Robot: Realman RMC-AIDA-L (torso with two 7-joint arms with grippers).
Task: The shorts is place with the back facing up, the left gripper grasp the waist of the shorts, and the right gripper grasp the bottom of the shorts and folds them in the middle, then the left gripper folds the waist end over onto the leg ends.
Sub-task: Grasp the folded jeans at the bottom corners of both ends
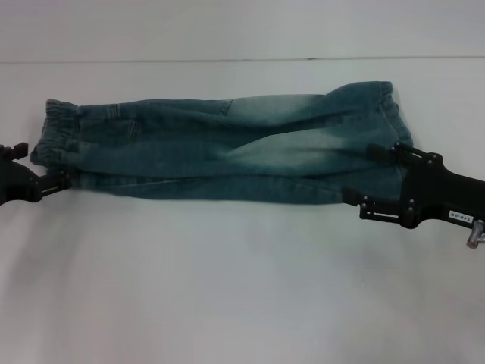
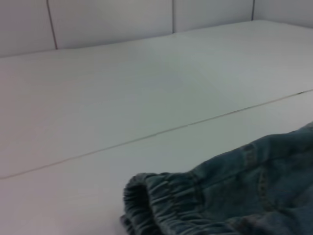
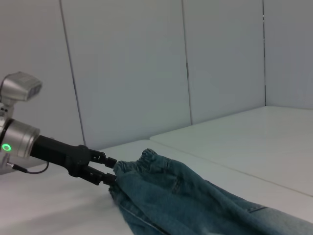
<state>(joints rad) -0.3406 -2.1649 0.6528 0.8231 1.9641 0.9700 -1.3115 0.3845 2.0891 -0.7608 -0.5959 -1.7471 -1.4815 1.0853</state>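
Lengthwise fold looks done, waist-over-legs fold still to go.
Faded blue denim shorts point(image 1: 227, 152) lie folded on the white counter point(image 1: 227, 288); left gripper point(image 1: 64, 180) sits open by the waist, right gripper point(image 1: 364, 178) sits spread at the legs.

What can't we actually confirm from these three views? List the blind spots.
- Head view: left gripper is cut off by the frame edge at the shorts waist; its arm is out of frame.
- Head view: right gripper fingertips lie on dark denim; actual pinch unclear.
- Left wrist view: own fingers absent; only the waistband shows.
- Right wrist view: own fingers and the leg ends are out of frame.
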